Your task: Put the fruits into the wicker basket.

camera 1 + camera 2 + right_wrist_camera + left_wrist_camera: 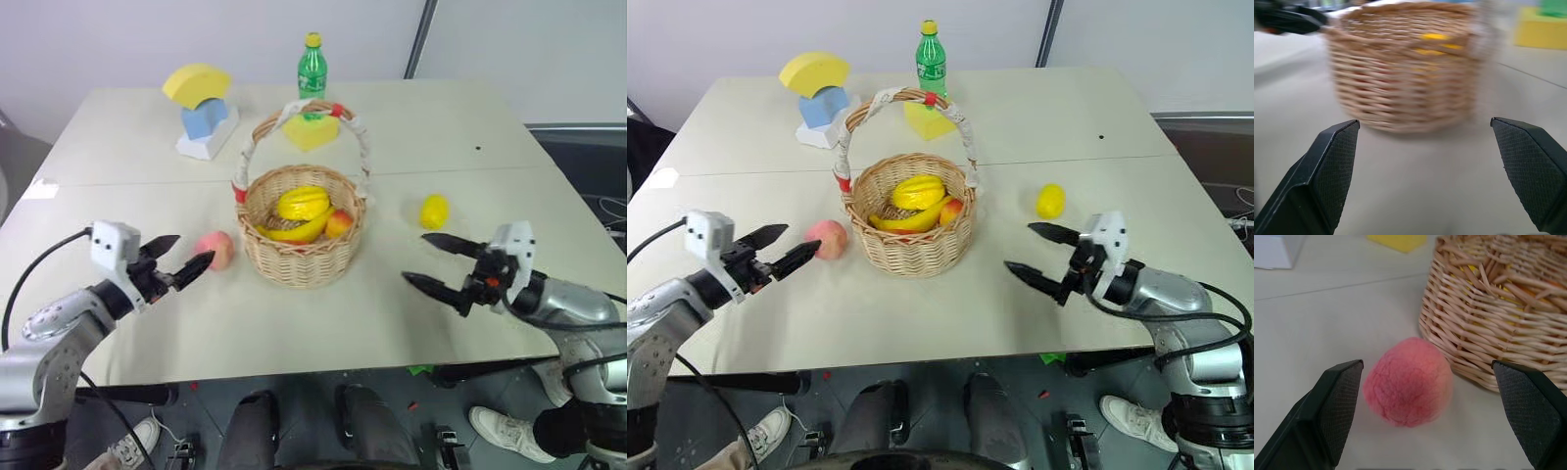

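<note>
The pink-orange peach [216, 250] lies on the table just left of the wicker basket [294, 264]. My left gripper [195, 247] is open, its fingertips right beside the peach. In the left wrist view the peach [1409, 382] sits between and just beyond the spread fingers [1332, 406], close to the basket wall [1484, 333]. The yellow lemon [434, 211] lies right of the basket. My right gripper [413, 256] is open and empty, in front of the lemon and pointing at the basket [1400, 73]. The basket holds yellow and orange-red fruit.
A green bottle [312, 67] stands at the back, with a yellow foam block [312, 130] before it, behind the basket's handle [257, 137]. A yellow arch on a blue block [199, 98] stands back left. The table's front edge runs just below both grippers.
</note>
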